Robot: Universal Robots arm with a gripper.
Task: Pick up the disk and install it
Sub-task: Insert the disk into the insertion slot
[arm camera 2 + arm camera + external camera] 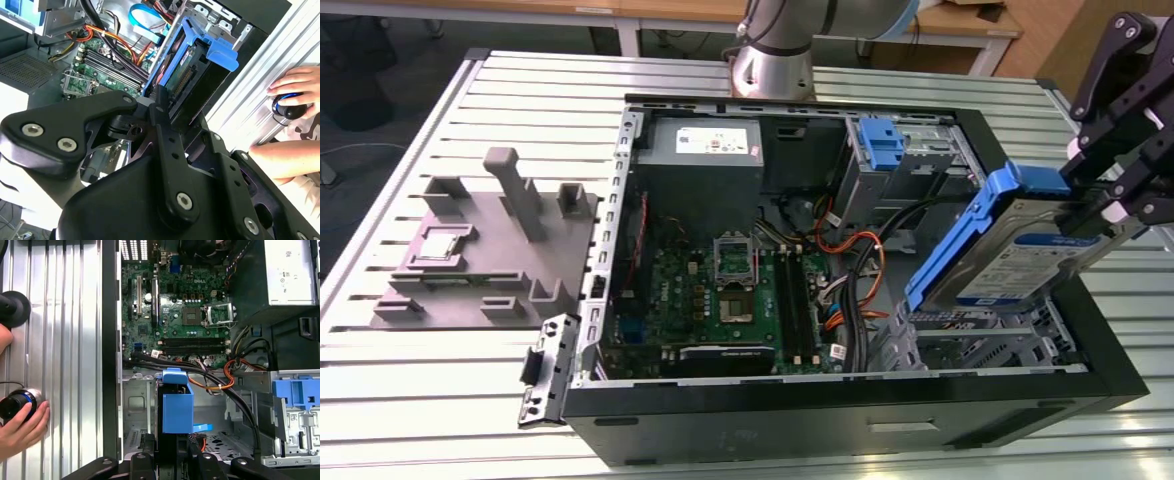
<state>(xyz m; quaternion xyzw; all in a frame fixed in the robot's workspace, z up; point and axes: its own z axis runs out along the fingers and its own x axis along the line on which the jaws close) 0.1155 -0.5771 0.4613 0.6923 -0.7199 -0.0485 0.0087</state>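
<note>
While the tool point(1105, 212) pinches the disk point(1007, 265), tilted above the three o'clock side of the open computer case point(761, 420), its lower edge could snag the orange cables point(865, 250) or the drive cage point(987, 345) beneath.

Slatted metal table point(440, 390), perhaps wooden desks point(680, 10) behind
</note>
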